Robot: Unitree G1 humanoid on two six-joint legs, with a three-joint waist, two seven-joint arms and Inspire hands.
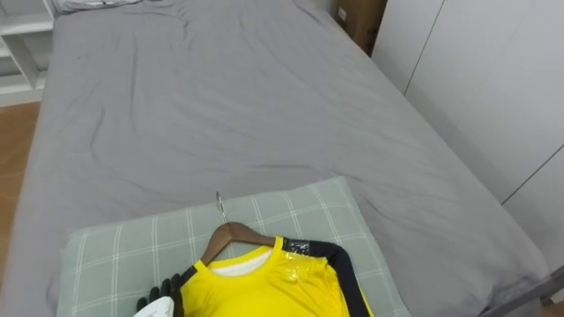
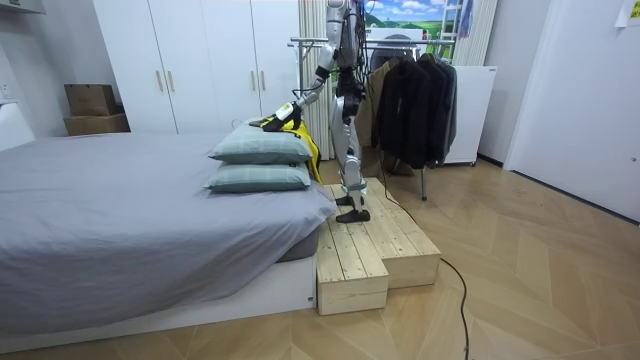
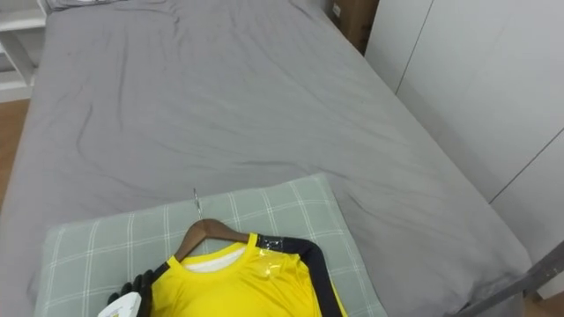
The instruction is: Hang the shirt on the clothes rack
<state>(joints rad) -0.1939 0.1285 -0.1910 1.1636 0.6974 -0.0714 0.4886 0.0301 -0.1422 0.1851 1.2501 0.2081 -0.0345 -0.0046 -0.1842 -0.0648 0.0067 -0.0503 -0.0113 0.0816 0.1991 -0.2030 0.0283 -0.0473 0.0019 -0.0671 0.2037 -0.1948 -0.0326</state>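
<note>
Yellow shirt point(image 1: 264, 286) with dark sleeves sits on a wooden hanger point(image 1: 233, 233), lying flat on the top checked pillow point(image 1: 132, 242) at the foot of the grey bed point(image 1: 220, 114). The metal hook point(image 1: 220, 207) points up the bed. Left hand point(image 1: 167, 291) is at the shirt's left shoulder, dark fingers point(image 1: 176, 283) against the fabric edge; can't tell if they're clamped on it or just touching. Robot stands on a wooden platform point(image 2: 370, 245) beside the pillows, with the clothes rack point(image 2: 330, 42) and its dark coats point(image 2: 410, 95) close behind. Risks: a lift by one shoulder likely tilts the hanger, so the shirt slides off or the hook snags the pillow. A loose grip on slick fabric could drop it. Turning on the raised platform risks a misstep. The crowded rail leaves little room for the hook.
</note>
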